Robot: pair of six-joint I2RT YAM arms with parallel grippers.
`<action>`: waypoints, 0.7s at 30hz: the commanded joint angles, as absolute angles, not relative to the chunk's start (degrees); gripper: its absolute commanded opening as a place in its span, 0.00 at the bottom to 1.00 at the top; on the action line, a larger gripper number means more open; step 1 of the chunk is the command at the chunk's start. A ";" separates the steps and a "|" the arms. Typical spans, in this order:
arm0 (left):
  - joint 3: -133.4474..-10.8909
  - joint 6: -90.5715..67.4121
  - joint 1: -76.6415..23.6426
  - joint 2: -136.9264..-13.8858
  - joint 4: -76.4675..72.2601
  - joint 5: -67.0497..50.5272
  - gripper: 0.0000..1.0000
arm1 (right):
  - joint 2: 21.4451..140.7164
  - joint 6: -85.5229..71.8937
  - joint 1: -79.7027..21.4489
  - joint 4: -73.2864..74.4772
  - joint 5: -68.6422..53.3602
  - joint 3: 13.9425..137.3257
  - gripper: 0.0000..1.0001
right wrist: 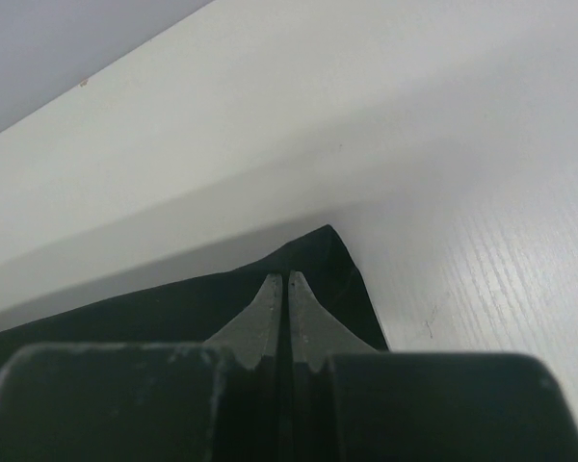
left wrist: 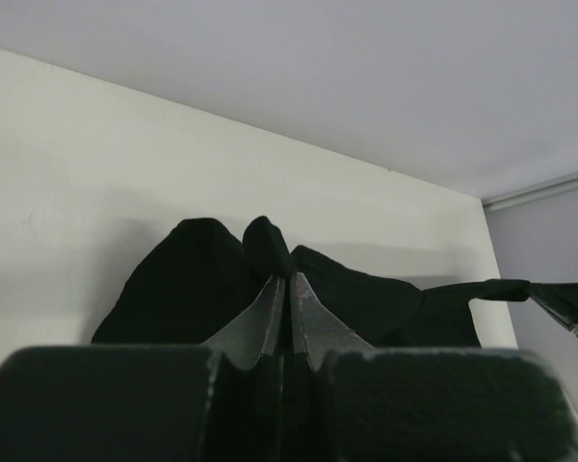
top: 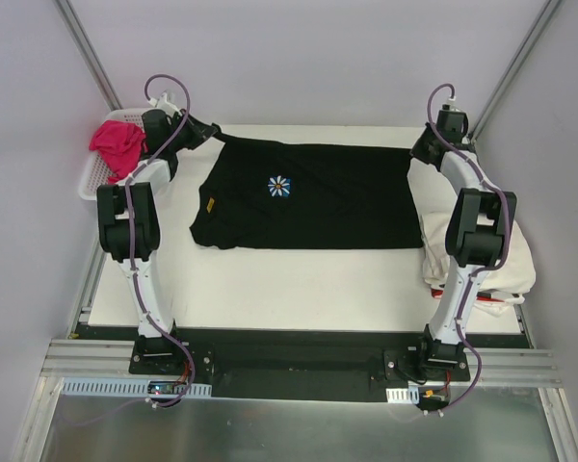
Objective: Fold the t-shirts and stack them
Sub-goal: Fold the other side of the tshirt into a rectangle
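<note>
Setting: white table [top: 299, 289] between pale grey walls, seen from above, with both arm bases at 6 o'clock.
Black t-shirt [top: 328, 207]: spread sideways across the middle of the table. Its far edge is stretched in a straight line between the two grippers.
Print: a white daisy [top: 279, 186] on a blue patch faces up, toward 9 o'clock from the shirt's centre.
Yellow tag [top: 211, 204]: small, near the shirt's 9 o'clock edge.
Left gripper [top: 216, 132]: at the shirt's 10 o'clock corner. In the left wrist view its fingers [left wrist: 270, 303] are pressed together on a bunched fold of black cloth.
Right gripper [top: 421, 152]: at the shirt's 2 o'clock corner. In the right wrist view its fingers [right wrist: 299, 303] are squeezed together, pinching a pointed corner of the cloth just above the table.
Pink t-shirt [top: 118, 144]: crumpled in a white mesh basket [top: 89, 183] at 10 o'clock, on the table's far left corner.
Cream t-shirts [top: 515, 260]: a loose pile at 3 to 4 o'clock, partly hidden under the right arm.
</note>
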State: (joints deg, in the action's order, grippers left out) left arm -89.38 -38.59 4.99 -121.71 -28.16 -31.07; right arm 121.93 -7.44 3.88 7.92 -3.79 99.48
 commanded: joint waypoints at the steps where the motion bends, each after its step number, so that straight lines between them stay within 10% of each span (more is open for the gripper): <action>1: -87.55 -38.94 5.80 -115.84 -32.08 -31.73 0.00 | 115.23 -7.82 5.01 4.75 -2.37 97.13 0.01; 21: -78.84 -37.62 5.89 -107.49 -31.82 -30.85 0.00 | 108.37 -10.72 5.89 1.67 -4.39 87.81 0.01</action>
